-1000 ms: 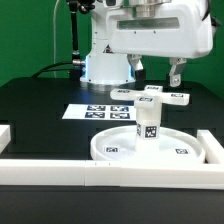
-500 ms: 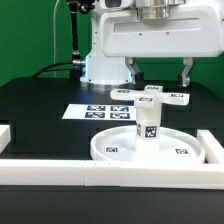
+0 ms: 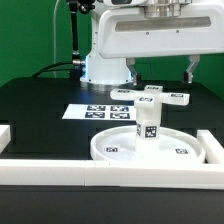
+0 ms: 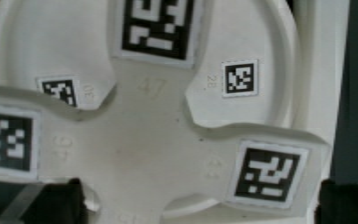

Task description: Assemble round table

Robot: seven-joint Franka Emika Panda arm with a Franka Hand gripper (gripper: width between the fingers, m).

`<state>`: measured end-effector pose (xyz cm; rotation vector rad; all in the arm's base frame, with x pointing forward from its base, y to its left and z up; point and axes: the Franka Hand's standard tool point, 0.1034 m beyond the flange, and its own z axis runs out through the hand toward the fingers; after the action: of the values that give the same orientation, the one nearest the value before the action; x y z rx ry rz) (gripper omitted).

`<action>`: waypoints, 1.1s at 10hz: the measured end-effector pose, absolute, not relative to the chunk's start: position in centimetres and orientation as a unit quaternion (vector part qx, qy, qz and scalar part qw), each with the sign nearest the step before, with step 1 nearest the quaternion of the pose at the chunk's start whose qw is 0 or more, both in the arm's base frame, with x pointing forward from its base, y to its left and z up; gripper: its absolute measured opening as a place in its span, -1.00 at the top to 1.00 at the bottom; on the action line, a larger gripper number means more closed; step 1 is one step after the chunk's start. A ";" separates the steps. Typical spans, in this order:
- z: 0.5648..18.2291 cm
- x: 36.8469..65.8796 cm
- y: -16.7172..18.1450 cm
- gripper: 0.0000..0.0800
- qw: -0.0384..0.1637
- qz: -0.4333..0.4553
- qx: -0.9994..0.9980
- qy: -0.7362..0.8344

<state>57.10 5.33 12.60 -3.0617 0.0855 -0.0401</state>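
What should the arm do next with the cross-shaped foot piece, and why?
Probably turn the open pincer further above the cross-shaped foot piece first. The pincer hangs above that piece with fingers spread, not touching it, and the piece fills the wrist view. The leg stands upright on the round disc, with the foot piece on top.

marker board (image 3: 92, 112); border rails (image 3: 100, 172)
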 end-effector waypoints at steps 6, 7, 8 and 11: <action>12.6 57.3 5.1 -0.62 0.003 -0.023 -0.946 -0.323; 12.6 57.3 5.0 -0.62 0.003 -0.023 -0.939 -0.342; 12.6 57.4 4.8 -0.62 0.001 -0.022 -0.929 -0.369; 12.6 57.4 4.6 -0.62 -0.006 -0.023 -0.882 -0.470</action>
<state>57.43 4.55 12.61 -2.7827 -1.4825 -0.0721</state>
